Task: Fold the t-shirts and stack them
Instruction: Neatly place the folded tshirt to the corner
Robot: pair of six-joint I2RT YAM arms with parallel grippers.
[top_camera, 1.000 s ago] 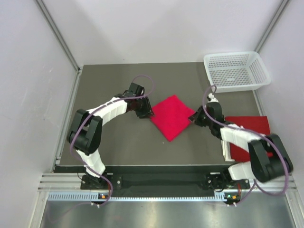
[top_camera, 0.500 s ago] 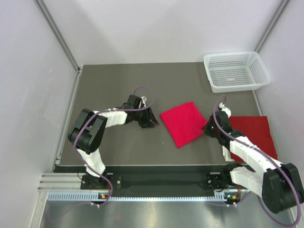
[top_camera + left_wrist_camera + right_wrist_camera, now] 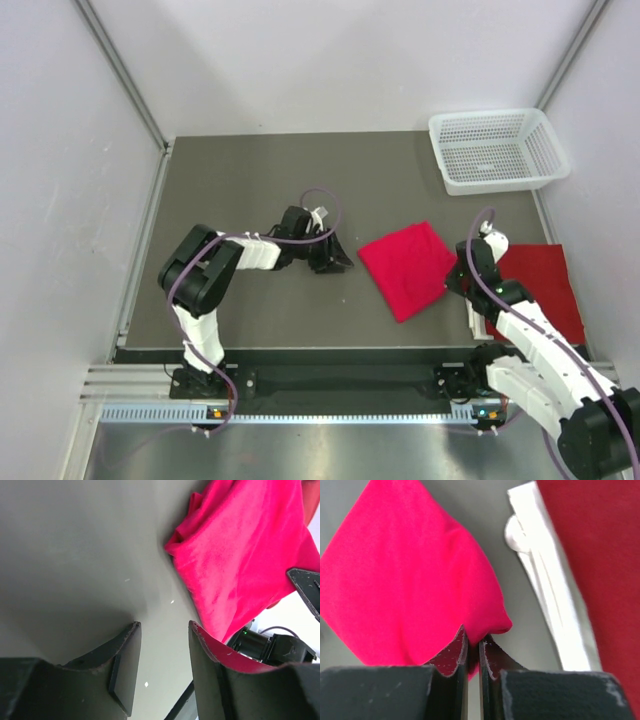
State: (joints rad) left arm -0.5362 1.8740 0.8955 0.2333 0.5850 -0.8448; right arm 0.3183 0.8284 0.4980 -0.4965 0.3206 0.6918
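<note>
One t-shirt [image 3: 410,580], corner pinched by right claw [image 3: 472,641] (wrist view shows), left claw [image 3: 165,626] parted, empty.

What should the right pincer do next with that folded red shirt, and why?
Probably drag the folded bright red cloth t-shirt rightward onto the darker red folded shirt: the right pincer is shut on its corner, and that shirt lies just to the right.

The dark counter [image 3: 250,180] carries a folded t-shirt [image 3: 408,268] right of centre, a darker t-shirt [image 3: 540,275] at its right edge, and a basket [image 3: 497,150] in the far right corner.
</note>
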